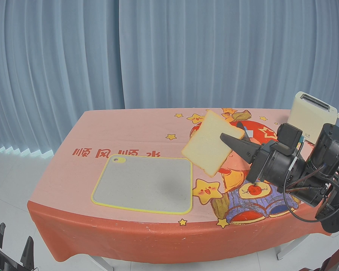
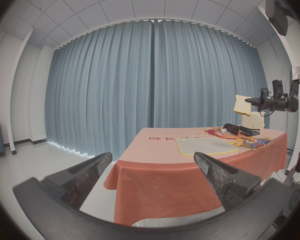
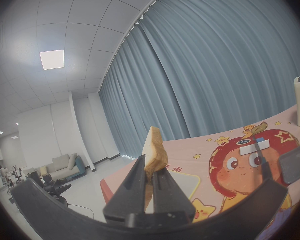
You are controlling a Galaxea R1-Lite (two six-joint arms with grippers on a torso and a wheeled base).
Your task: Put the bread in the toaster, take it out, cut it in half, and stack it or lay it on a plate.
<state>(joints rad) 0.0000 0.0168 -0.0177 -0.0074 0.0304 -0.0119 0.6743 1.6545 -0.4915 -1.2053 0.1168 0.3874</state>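
Right end effector [image 1: 231, 133] is clamping one edge of the bread slice [image 1: 210, 144], holding it tilted in the air above the worktop [image 1: 132, 132], between the grey cutting board [image 1: 145, 185] and the white toaster [image 1: 310, 117]. Bread is touching neither. Toaster is standing at the worktop's far right corner. Left end effector [image 2: 152, 157] is hanging low off the worktop's near left corner, jaws spread apart and gripping nothing.

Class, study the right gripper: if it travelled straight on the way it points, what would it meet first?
Probably nothing nearby: the right gripper, shut on the bread, points roughly level high above the table; the way looks free, though depth is unclear.
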